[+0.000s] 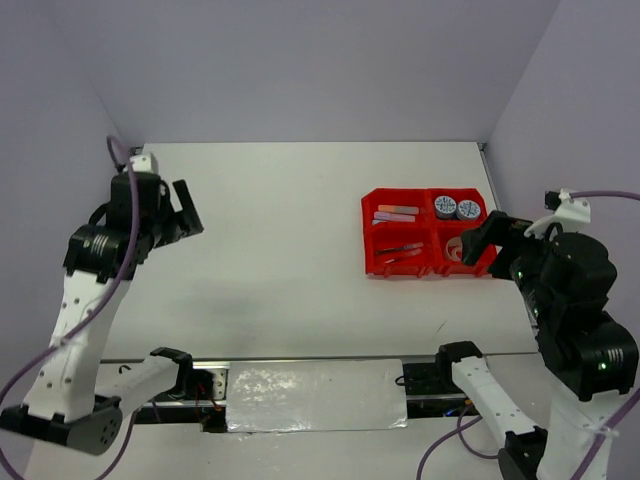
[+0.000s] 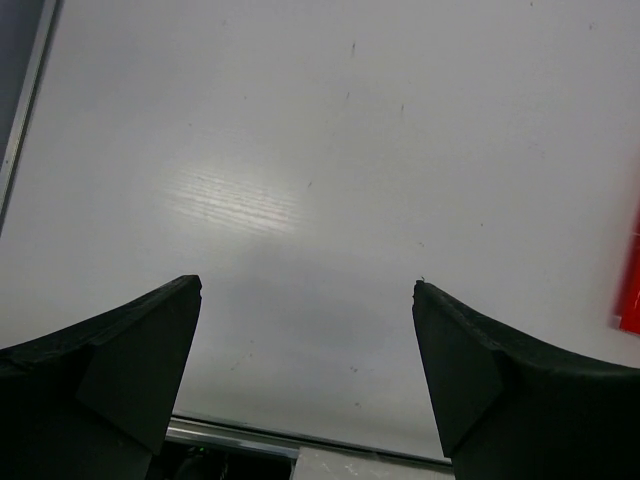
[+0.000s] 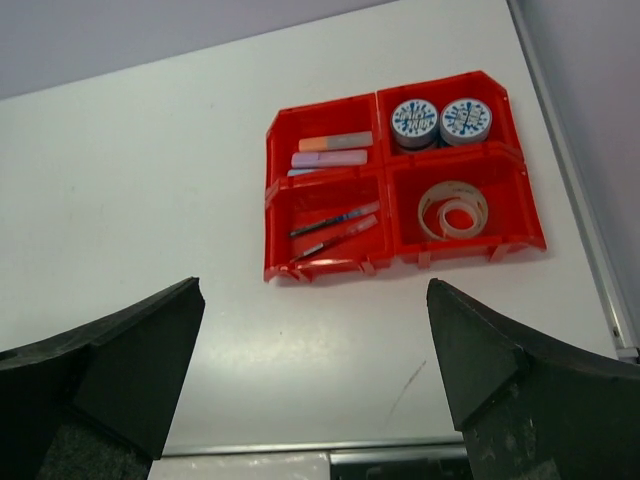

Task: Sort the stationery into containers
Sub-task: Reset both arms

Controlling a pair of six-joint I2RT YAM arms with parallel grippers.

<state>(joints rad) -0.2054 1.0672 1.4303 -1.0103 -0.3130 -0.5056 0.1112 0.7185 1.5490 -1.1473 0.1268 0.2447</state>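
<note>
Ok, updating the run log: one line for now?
left gripper open, empty | right gripper open, empty | red tray holds markers, pens, tape rolls

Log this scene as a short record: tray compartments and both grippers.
Tray: red tray, four compartments, right side of table
Far left: three markers
Far right: two patterned tape rolls
Near left: two pens
Near right: two nested tape rings
Left gripper: open, empty, over bare table
Right gripper: open, empty, facing the tray
</note>
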